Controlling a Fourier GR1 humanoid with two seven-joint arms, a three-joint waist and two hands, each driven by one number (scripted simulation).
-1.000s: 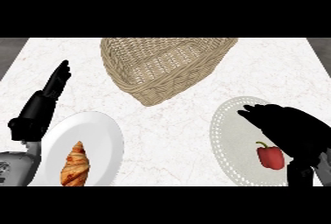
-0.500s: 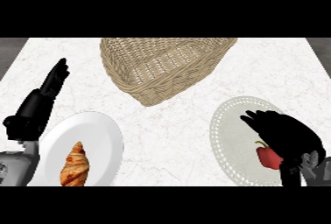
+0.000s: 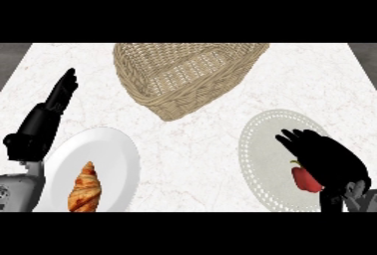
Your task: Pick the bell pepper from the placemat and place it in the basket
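White marble-look bench (image 3: 199, 149) with faint grey veins, smooth and flat. Woven wicker basket (image 3: 184, 74), tan, rounded with a pointed near end, beyond both hands at the far middle. Round pale placemat (image 3: 269, 144) with a lacy dotted border, lying under the right hand (image 3: 327, 159). Small red bell pepper (image 3: 305, 178), glossy, with a green stem, on the placemat directly under the palm of the right hand, partly covered by it. Right hand black, fingers stretched out past the pepper, thumb side close to it; not closed round it. Left hand (image 3: 44, 122) black, released, fingers straight and pointing up, resting near the left edge. Just right of the left hand, smooth white round plate (image 3: 110, 154) with a golden ridged croissant (image 3: 85, 188). No writing to read.
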